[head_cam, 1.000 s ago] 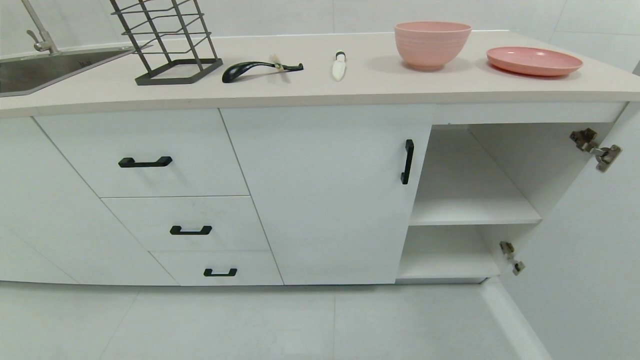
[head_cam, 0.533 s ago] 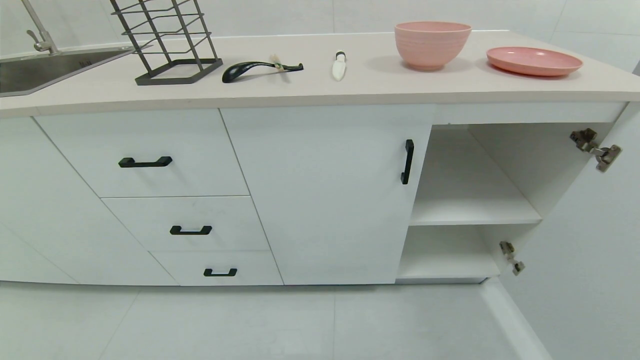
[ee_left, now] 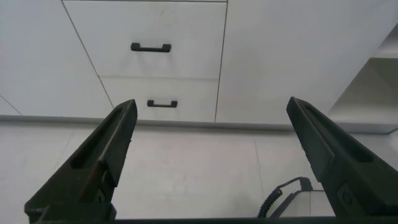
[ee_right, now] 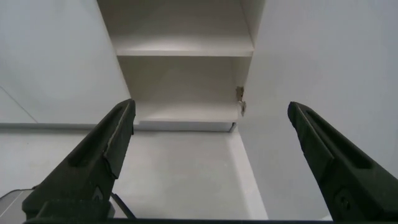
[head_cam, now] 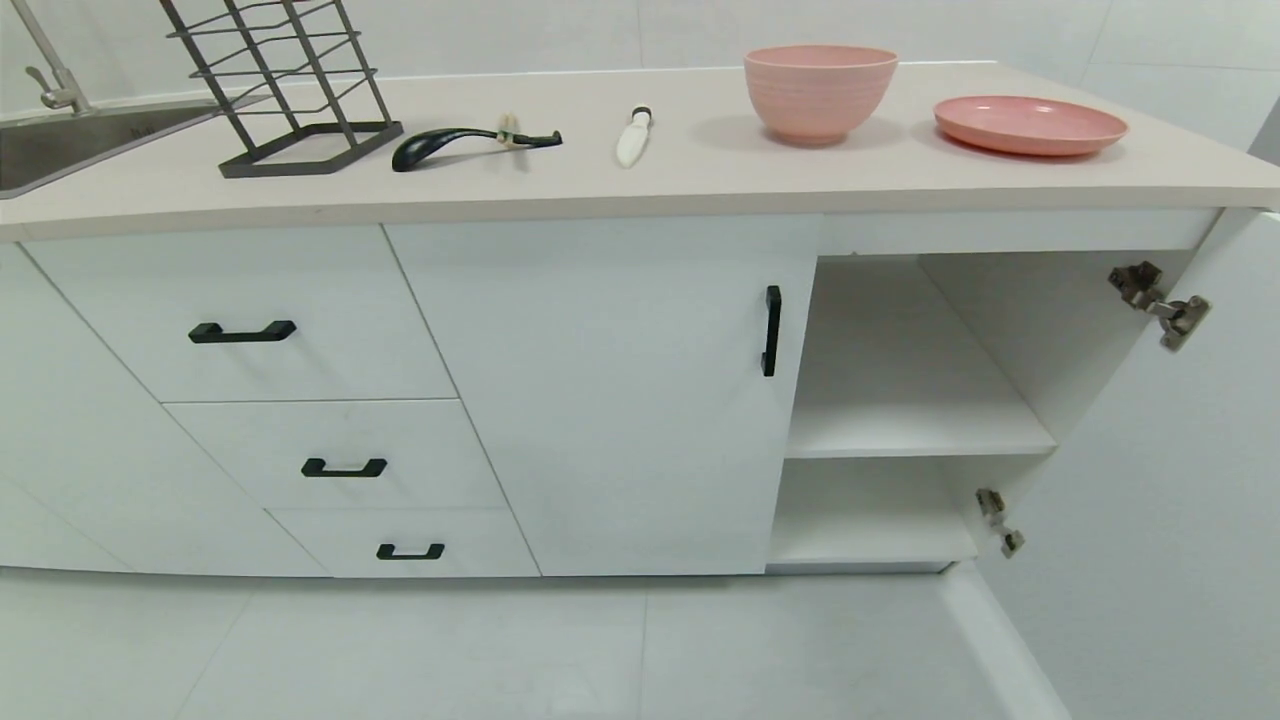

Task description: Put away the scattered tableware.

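On the beige counter (head_cam: 640, 185) stand a pink bowl (head_cam: 819, 90) and, to its right, a flat pink plate (head_cam: 1030, 124). Further left lie a small white utensil (head_cam: 633, 138) and a black ladle-like spoon (head_cam: 462, 146) with a pale bit on its handle. My left gripper (ee_left: 211, 112) hangs low and open, facing the lower drawers (ee_left: 149, 46) and the floor. My right gripper (ee_right: 211, 115) is open too, low before the open cabinet's shelves (ee_right: 183, 51). Neither holds anything.
A black wire rack (head_cam: 285, 90) stands at the counter's left, beside a steel sink (head_cam: 70, 145) with a tap. Below are three drawers (head_cam: 240, 320) and a shut door (head_cam: 610, 390). The right cabinet (head_cam: 900, 420) is open, two bare shelves inside, its door (head_cam: 1180, 480) swung out at right.
The whole head view has shifted a little left and down in the last half second, so the camera moved; the tableware lies as before.
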